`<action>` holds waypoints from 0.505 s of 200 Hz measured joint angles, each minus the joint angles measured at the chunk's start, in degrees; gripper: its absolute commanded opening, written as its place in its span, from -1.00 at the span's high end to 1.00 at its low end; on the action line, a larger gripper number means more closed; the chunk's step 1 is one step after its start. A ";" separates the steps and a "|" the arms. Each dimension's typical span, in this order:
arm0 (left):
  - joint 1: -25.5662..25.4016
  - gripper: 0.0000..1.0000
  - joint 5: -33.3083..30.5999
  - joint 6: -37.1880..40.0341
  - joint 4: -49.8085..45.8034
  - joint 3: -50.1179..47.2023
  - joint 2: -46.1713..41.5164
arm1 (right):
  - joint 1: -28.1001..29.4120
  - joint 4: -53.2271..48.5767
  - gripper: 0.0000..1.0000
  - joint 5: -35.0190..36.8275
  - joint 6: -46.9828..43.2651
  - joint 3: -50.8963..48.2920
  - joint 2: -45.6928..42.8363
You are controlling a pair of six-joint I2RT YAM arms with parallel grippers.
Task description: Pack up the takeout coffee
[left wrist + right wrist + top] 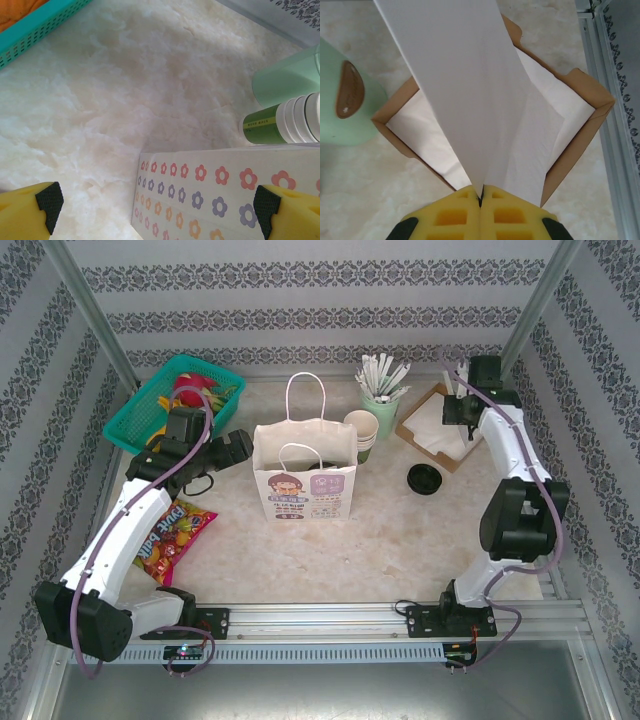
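Observation:
A round black lid lies on the table right of the paper bag [303, 480]. My left gripper [232, 448] is open beside the bag's left side. In the left wrist view the bag's flower-printed side [215, 190] lies between the wide-apart yellow fingers [30, 212] of that gripper [155, 215]. My right gripper [455, 415] hovers over the brown napkin box [432, 430]. It [480, 197] is shut on a white napkin [465, 90] that rises from the box [580, 125].
A stack of lidless cups [361, 433] and a mint holder of stirrers [380, 405] stand behind the bag on the right. A teal basket [175, 400] sits at back left. A candy packet [175, 535] lies front left. Patterned walls close in the table.

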 measured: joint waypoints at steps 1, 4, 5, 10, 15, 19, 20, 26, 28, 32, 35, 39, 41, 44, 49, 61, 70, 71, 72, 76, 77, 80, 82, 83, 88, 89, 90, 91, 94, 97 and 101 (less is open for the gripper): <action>0.00 -0.99 0.00 0.04 0.00 0.00 0.00 | -0.07 0.02 1.00 -0.15 0.15 -0.13 -0.17; 0.00 -0.99 0.00 0.17 0.00 0.00 -0.04 | -0.07 0.17 1.00 -0.50 0.66 -0.42 -0.61; 0.00 -0.99 0.00 0.28 0.00 0.00 -0.09 | -0.07 0.22 1.00 -0.59 0.74 -0.48 -0.72; 0.00 -0.99 0.02 0.59 0.02 0.00 -0.15 | -0.11 0.79 1.00 -1.18 1.36 -1.07 -1.44; 0.00 -0.99 0.02 0.94 0.11 0.00 -0.26 | -0.20 1.42 1.00 -1.81 1.97 -1.73 -2.16; 0.00 -0.99 0.07 1.18 0.20 0.00 -0.35 | -0.22 1.92 1.00 -2.27 2.51 -2.23 -2.89; 0.00 -0.99 0.09 1.27 0.24 0.00 -0.39 | -0.22 2.10 1.00 -2.45 2.60 -2.47 -3.15; 0.00 -0.99 0.20 1.62 0.46 0.00 -0.61 | -0.24 2.95 1.00 -3.17 3.43 -3.43 -4.39; 0.00 -0.99 0.20 1.75 0.52 0.00 -0.70 | -0.24 3.23 1.00 -3.39 3.65 -3.78 -4.85; 0.00 -0.99 0.22 2.01 0.70 0.00 -0.87 | -0.28 3.65 1.00 -3.78 4.15 -4.39 -5.70; 0.00 -0.99 0.26 2.25 0.83 0.00 -1.03 | -0.37 4.13 1.00 -4.22 4.50 -5.03 -6.54; 0.00 -0.99 0.39 2.58 1.03 0.00 -1.25 | -0.37 4.63 1.00 -4.66 5.14 -5.64 -7.48; 0.00 -0.99 0.42 2.73 1.14 0.00 -1.36 | -0.37 5.05 1.00 -4.87 5.31 -6.01 -7.98; 0.00 -0.99 0.50 2.99 1.29 0.00 -1.57 | -0.37 5.44 1.00 -5.11 5.64 -6.47 -8.72; 0.00 -0.99 0.66 3.32 1.55 0.00 -1.86 | -0.37 6.16 1.00 -5.57 6.19 -7.30 -9.99; 0.00 -0.99 0.98 4.17 2.12 0.00 -2.58 | -0.37 7.43 1.00 -6.64 7.50 -8.83 -13.00; 0.00 -0.99 1.16 4.74 2.82 0.00 -3.13 | -0.37 8.07 1.00 -7.43 8.41 -9.35 -14.86; 0.00 -0.99 1.18 4.81 2.86 0.00 -3.15 | -0.37 8.13 1.00 -7.63 8.59 -9.38 -15.15; 0.00 -0.99 1.20 4.85 2.93 0.00 -3.19 | -0.37 8.17 1.00 -7.65 8.61 -9.40 -15.28; 0.00 -0.99 1.29 5.11 3.28 0.00 -3.43 | -0.37 8.33 1.00 -8.00 8.90 -9.46 -16.04; 0.00 -0.99 1.31 5.25 3.39 0.00 -3.52 | -0.37 8.39 1.00 -8.07 9.01 -9.46 -16.17; 0.00 -0.99 1.33 5.49 3.61 0.00 -3.67 | -0.37 8.55 1.00 -8.31 9.33 -9.51 -16.70; 0.00 -0.99 1.36 5.60 3.74 0.00 -3.76 | -0.37 8.72 1.00 -8.48 9.46 -9.57 -17.05; 0.00 -0.99 1.38 5.66 3.82 0.00 -3.80 | -0.37 8.76 1.00 -8.52 9.53 -9.60 -17.18; 0.00 -0.99 1.55 5.97 4.17 0.00 -4.09 | -0.37 9.09 1.00 -8.94 9.94 -9.77 -18.10; 0.00 -0.99 1.55 5.99 4.22 0.00 -4.11 | -0.37 9.16 1.00 -9.07 10.03 -9.79 -18.38; 0.00 -0.99 1.60 6.03 4.28 0.00 -4.13 | -0.37 9.18 1.00 -9.11 10.12 -9.84 -18.53; 0.00 -0.99 1.66 6.14 4.33 0.00 -4.22 | -0.37 9.20 1.00 -9.20 10.25 -9.88 -18.86; 0.00 -0.99 1.73 6.32 4.52 0.00 -4.35 | -0.37 9.31 1.00 -9.40 10.45 -10.01 -19.37; 0.00 -0.99 1.84 6.47 4.72 0.00 -4.48 | -0.35 9.40 1.00 -9.55 10.71 -10.12 -19.96; 0.00 -0.99 2.08 6.80 4.92 0.00 -4.68 | -0.35 9.49 1.00 -9.75 11.10 -10.32 -20.79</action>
